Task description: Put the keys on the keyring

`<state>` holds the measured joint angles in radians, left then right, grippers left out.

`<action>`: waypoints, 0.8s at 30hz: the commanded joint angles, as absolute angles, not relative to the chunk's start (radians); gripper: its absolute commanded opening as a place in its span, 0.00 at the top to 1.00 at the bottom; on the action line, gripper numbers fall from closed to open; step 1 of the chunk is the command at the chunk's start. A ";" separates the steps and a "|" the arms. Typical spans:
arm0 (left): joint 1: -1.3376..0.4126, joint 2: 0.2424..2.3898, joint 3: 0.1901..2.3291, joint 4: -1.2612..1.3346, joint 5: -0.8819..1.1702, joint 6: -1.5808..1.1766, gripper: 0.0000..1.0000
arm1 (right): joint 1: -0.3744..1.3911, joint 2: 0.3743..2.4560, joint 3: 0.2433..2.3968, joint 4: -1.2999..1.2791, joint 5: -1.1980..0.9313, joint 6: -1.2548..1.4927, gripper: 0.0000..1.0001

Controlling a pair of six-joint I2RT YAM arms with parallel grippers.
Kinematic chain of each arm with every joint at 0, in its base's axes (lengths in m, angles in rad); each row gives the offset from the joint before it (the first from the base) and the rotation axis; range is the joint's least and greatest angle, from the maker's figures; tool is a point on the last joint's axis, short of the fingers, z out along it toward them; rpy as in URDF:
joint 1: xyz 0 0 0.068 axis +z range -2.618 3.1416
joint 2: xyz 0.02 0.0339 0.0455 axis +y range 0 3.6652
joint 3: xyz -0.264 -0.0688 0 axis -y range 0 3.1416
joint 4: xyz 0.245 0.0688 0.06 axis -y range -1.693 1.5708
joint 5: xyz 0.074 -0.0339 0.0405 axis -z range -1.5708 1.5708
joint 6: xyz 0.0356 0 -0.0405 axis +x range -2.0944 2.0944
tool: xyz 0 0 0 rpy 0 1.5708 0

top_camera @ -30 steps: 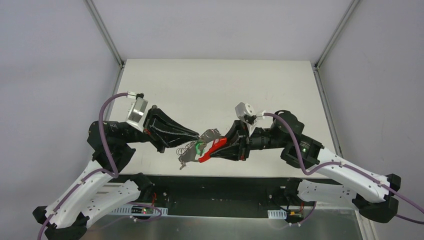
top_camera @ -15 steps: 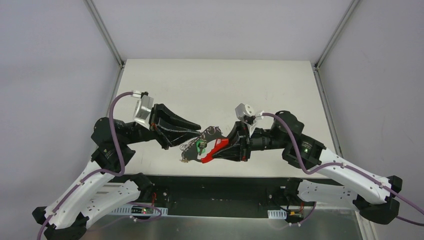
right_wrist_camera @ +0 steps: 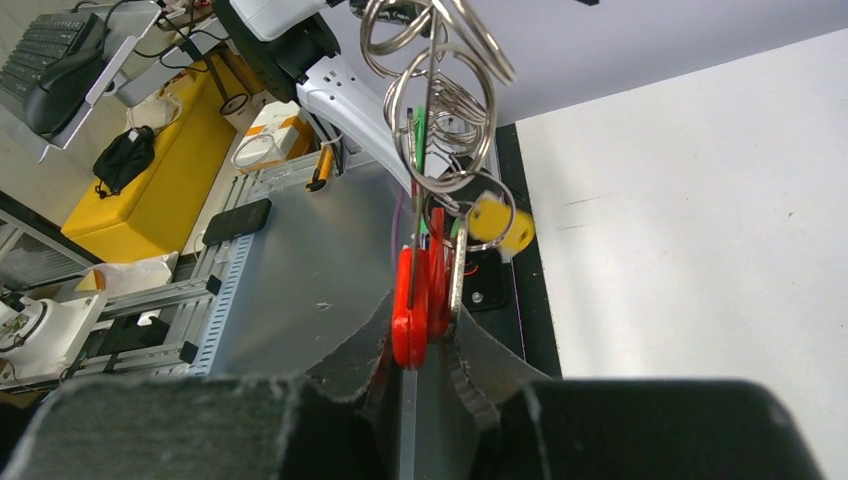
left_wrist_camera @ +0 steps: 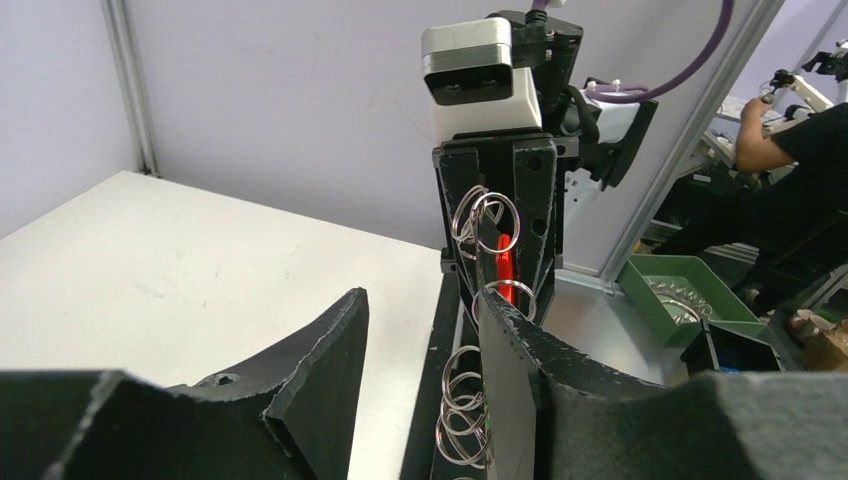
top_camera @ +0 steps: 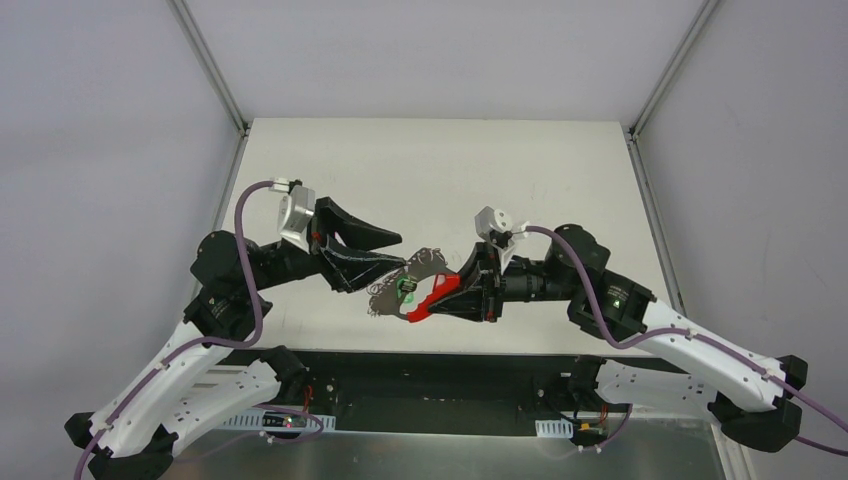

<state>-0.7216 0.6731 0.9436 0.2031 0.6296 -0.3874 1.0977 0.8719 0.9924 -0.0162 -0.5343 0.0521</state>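
1. Since a second ago my left gripper (top_camera: 401,251) has swung down and spread its jaws, grasping nothing, just beside the grey end of the grey-and-red oval keyring (top_camera: 427,266).
2. My right gripper (top_camera: 430,300) clamps the keyring's red end.
3. Tiny silver keys (top_camera: 406,290), green- and yellow-tagged, hang among its rings.

The matte white table (top_camera: 520,170) shows faint scuffs and a black near edge.

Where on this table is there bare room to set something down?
Free: the far half of the table, between the back edge and the two grippers. Crowded: the near middle, where the left gripper and the right gripper meet at the keyring with its keys; the arms overhang the near corners.
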 commanded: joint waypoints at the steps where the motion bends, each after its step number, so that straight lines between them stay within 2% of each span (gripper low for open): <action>1: -0.725 0.686 0.936 0.195 0.546 -0.335 0.55 | 1.105 0.829 0.992 0.040 -0.560 0.046 1.00; 8: -0.725 0.681 0.928 0.161 0.507 -0.314 0.51 | 1.104 0.811 0.976 0.039 -0.534 0.047 1.00; 12: -0.724 0.670 0.925 0.123 0.441 -0.293 0.44 | 1.098 0.804 0.969 0.039 -0.521 0.050 1.00; 24: -0.726 0.654 0.918 0.032 0.302 -0.256 0.39 | 1.065 0.839 0.970 0.006 -0.446 0.059 1.00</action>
<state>-0.7208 0.6701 0.9169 0.0532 0.3824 -0.2905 1.0824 0.8284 0.9535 -0.0303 -0.4992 0.0521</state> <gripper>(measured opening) 0.597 0.153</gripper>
